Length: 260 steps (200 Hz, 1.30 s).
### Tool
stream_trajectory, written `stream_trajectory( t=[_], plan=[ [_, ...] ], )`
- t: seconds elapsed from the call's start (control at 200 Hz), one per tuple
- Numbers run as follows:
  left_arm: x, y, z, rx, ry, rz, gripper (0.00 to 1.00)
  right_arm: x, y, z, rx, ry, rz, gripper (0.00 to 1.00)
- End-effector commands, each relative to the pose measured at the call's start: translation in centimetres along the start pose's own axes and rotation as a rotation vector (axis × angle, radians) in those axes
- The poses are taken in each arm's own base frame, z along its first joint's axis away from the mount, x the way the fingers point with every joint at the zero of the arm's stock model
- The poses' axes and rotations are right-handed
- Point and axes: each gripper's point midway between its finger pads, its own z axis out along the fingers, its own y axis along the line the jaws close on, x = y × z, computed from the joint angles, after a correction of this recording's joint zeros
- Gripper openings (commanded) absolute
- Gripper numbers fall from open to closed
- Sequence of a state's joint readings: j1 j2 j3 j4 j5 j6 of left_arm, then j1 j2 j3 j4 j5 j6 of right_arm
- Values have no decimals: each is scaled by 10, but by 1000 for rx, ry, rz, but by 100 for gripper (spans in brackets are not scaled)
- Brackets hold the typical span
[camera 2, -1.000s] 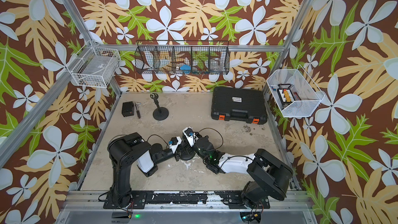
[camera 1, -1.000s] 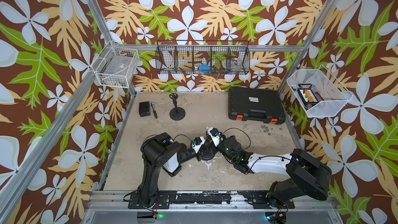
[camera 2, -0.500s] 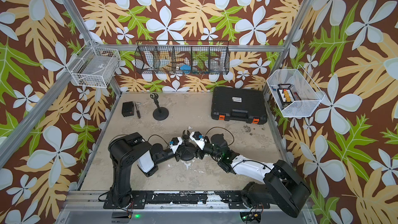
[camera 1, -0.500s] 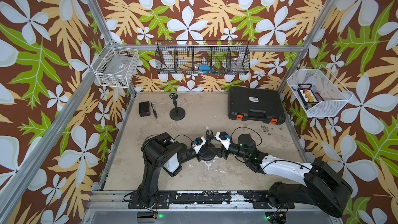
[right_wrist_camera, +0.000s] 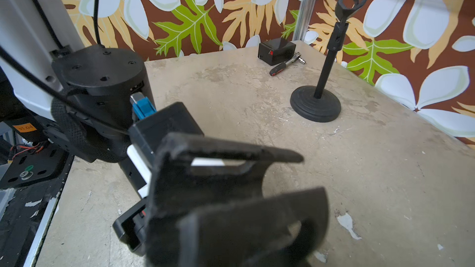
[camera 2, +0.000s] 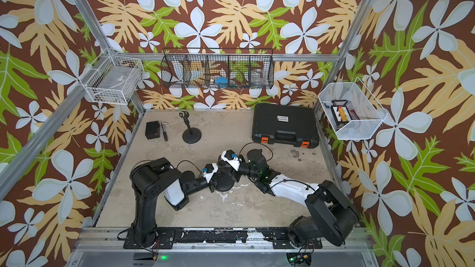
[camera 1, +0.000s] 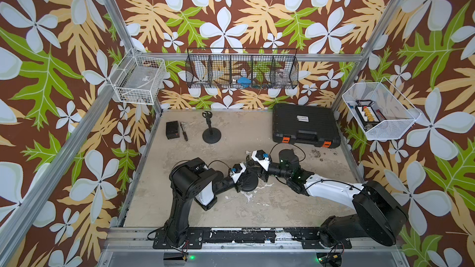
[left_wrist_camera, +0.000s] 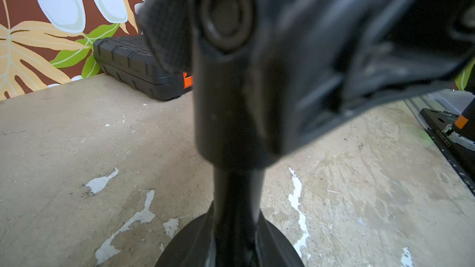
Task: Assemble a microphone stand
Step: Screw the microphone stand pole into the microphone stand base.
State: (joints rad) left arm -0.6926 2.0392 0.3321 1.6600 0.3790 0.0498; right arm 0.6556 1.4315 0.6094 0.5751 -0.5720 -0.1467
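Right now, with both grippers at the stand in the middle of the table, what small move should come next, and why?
Probably close the right gripper firmly on the upper sleeve of the pole. Its fingers stand on both sides of that sleeve, and the left gripper, shut at the pole, appears to steady it on its base.

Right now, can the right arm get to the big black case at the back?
Probably yes. The black case lies on the right arm's side, and only bare table shows between them.
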Motion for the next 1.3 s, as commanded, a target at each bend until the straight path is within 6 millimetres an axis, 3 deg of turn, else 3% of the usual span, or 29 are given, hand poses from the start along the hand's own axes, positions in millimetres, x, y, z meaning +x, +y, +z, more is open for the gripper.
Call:
stream_trajectory(
  t=[0.0, 0.115, 0.285, 0.576, 0.796, 1.021, 1.126, 1.206, 1.296],
  plan=[
    [-39, -9, -6, 36, -168, 51, 9, -2, 6, 2, -41, -13, -16, 22],
    [-41, -9, -6, 39, -173, 46, 15, 1, 4, 4, -27, -14, -2, 0],
    [-45, -9, -6, 40, -184, 34, 28, 12, -5, 2, 58, -15, 53, 0],
    [-65, -13, -10, 61, -232, 51, 27, 39, -24, -9, 402, -4, 195, 0],
    [-74, -13, -10, 56, -256, 61, 27, 56, -23, -8, 575, 43, 243, 0],
    [-78, -7, -10, 24, -268, 60, 29, 54, -16, -3, 577, 48, 248, 0],
    [-78, -7, -9, 25, -268, 60, 21, 51, -11, 1, 539, 49, 237, 0],
    [-76, -7, -8, 28, -264, 59, 16, 47, -4, 4, 487, 42, 222, 15],
    [-72, -7, -7, 29, -254, 57, 13, 39, 1, 6, 442, 42, 196, 47]
  ],
)
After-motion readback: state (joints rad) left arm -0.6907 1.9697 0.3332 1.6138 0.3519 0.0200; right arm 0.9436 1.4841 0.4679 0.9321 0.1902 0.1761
